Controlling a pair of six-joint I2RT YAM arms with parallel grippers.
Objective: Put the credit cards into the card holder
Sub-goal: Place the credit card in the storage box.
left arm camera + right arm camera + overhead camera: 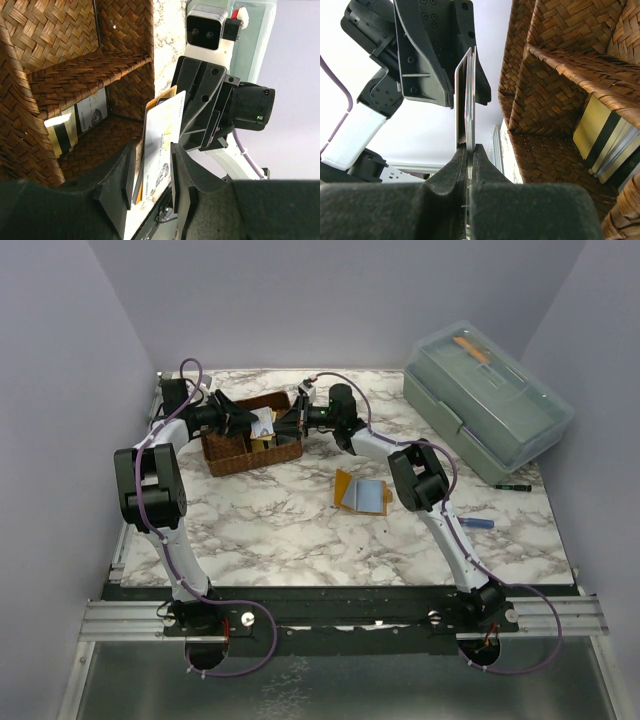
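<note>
Black right claw [468, 149] pinches thin flat cards [466, 100]; left claw [151, 152] parted around them, by woven basket [75, 70].

The left pincer [247, 421] and the right pincer [285, 426] meet over the brown woven basket [235, 455], with a white card [263, 423] between them. Further right on the marble bench [300, 530] lies the open orange card holder [345, 488], a pale blue card [372, 497] on it.

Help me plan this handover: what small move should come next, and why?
Probably close the left gripper on the credit cards: its fingers stand apart around the stack, while the right gripper pinches those cards shut above the basket.
</note>
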